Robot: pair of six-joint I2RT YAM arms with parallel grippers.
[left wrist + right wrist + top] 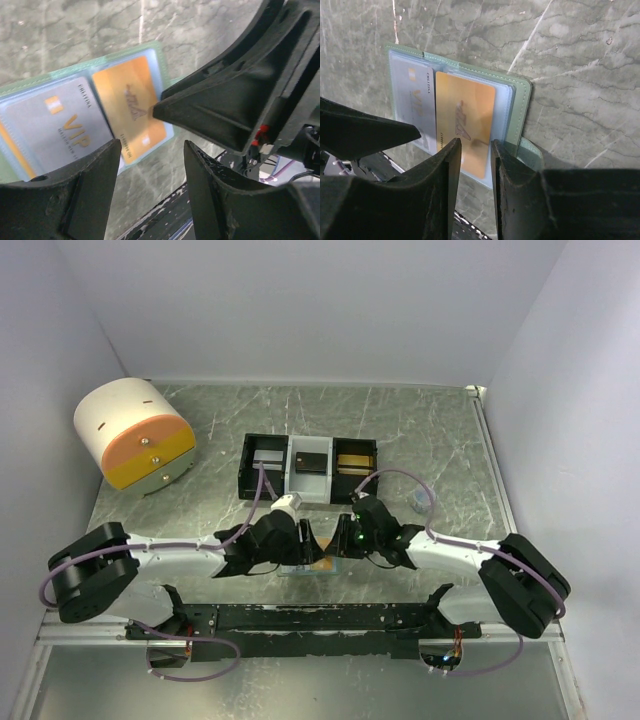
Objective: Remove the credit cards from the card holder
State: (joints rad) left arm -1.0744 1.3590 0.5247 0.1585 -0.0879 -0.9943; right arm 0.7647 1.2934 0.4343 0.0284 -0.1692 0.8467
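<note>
The card holder (300, 566) lies open on the worktop (420, 430), close to the near edge, at 6 o'clock from the black-and-white tray (243, 468). Your two grippers close in on it from either side, the left gripper (151, 150) from 9 o'clock and the right gripper (474, 145) from 3 o'clock.

Both credit cards show in its clear sleeves. The grey card (60, 127), printed "VIP", sits in one panel. The gold card (129, 107) lies just beside it in the next panel, and the holder's sage-green border shows around both.

Your left gripper's fingers (95, 185) stand well apart with nothing between them. They hang over the near edge of the holder, below the two cards in the left wrist view.

Your right gripper's fingers (447, 175) are drawn close, with only a narrow slot between them. The end of the gold card shows in that slot. From the left wrist, one of its fingertips meets the gold card's edge at 3 o'clock. You cannot tell from these views whether the card is actually pinched.

A white and orange drum (130, 430) stands at 10 o'clock on the worktop, well apart from the holder.
</note>
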